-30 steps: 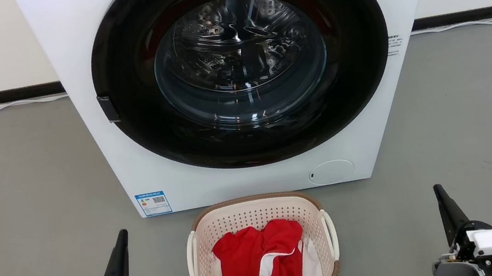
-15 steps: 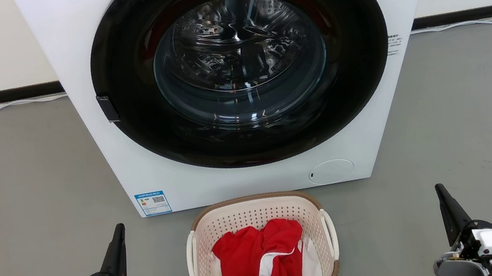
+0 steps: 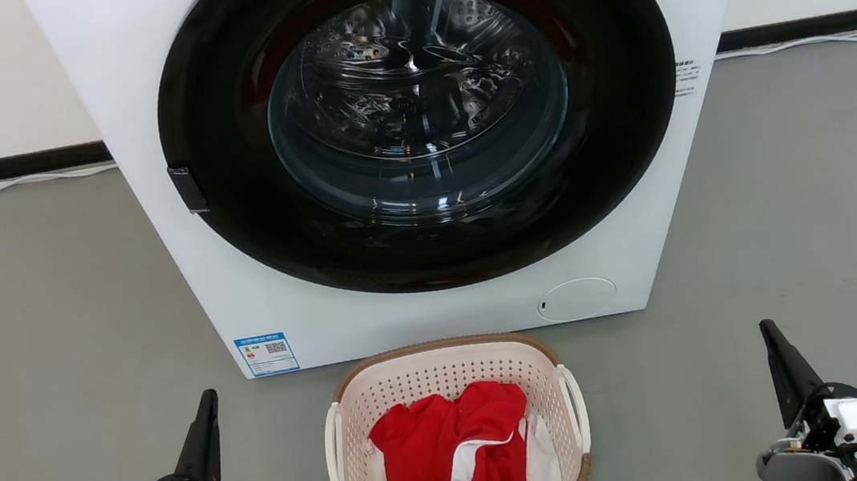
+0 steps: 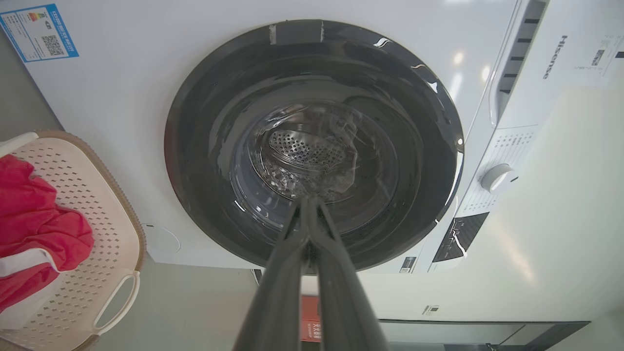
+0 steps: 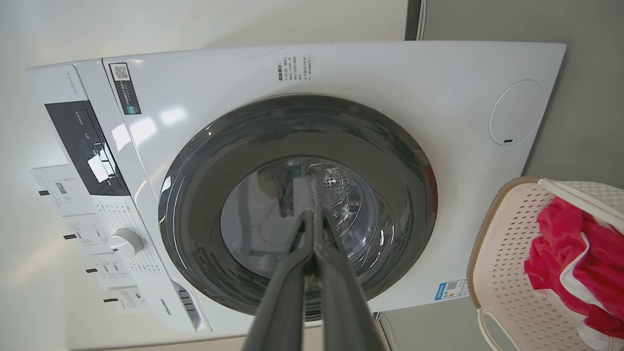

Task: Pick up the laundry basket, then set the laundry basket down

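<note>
Cream-white perforated plastic laundry basket (image 3: 443,372), rounded-rectangular, brown woven-look rim (image 3: 440,345), white loop left handle (image 3: 334,449) and right handle (image 3: 579,409). Upright on the grey floor (image 3: 42,317), centre near, just in front of the washing machine (image 3: 437,316); can't tell if touching. Holds a crumpled red-and-white garment (image 3: 435,441), heaped toward its near end. Basket's near edge is cut off in the head view.
</note>
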You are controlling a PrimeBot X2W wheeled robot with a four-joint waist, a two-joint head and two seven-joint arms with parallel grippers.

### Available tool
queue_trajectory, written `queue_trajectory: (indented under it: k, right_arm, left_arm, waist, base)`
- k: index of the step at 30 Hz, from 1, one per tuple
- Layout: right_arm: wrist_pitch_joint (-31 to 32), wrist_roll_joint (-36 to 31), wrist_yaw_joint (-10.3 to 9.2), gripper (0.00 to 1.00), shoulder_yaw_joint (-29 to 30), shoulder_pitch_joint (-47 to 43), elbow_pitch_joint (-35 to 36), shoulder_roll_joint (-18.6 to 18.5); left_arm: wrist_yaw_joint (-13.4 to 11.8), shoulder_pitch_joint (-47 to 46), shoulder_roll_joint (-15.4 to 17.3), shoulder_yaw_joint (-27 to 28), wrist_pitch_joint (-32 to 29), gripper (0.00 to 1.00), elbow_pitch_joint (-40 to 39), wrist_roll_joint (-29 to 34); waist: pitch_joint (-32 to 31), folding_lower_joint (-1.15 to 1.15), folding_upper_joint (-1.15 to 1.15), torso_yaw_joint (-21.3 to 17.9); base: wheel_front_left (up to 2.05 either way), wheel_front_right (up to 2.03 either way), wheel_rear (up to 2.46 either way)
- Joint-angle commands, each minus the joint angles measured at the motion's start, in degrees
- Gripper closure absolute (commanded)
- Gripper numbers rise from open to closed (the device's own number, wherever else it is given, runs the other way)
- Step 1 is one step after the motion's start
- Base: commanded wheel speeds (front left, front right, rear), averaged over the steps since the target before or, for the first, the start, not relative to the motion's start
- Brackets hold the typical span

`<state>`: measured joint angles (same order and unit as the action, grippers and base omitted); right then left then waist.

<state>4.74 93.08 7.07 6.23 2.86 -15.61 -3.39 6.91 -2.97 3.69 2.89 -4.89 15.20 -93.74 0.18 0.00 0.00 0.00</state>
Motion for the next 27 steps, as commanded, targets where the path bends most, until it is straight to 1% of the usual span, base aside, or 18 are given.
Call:
queue_trajectory:
  k: [1, 27]
  right_arm:
    - [0.7, 0.2, 0.42, 1.0, -1.0, 3.2, 1.7, -0.4]
    - [1.0, -0.2, 0.42, 1.0, -0.6, 3.2, 1.6, -0.2]
  left_arm:
    - [0.6, -3.1, 0.5, 1.9, -0.2, 1.0, -1.2, 0.1]
    - [0.6, -3.1, 0.1, 2.4, -0.6, 1.0, -1.2, 0.5]
  waist:
    - [0.0, 0.0, 0.0, 0.0]
    - [0.0, 0.0, 0.0, 0.0]
  base:
    - [0.0, 0.0, 0.0]
    - [0.0, 0.0, 0.0]
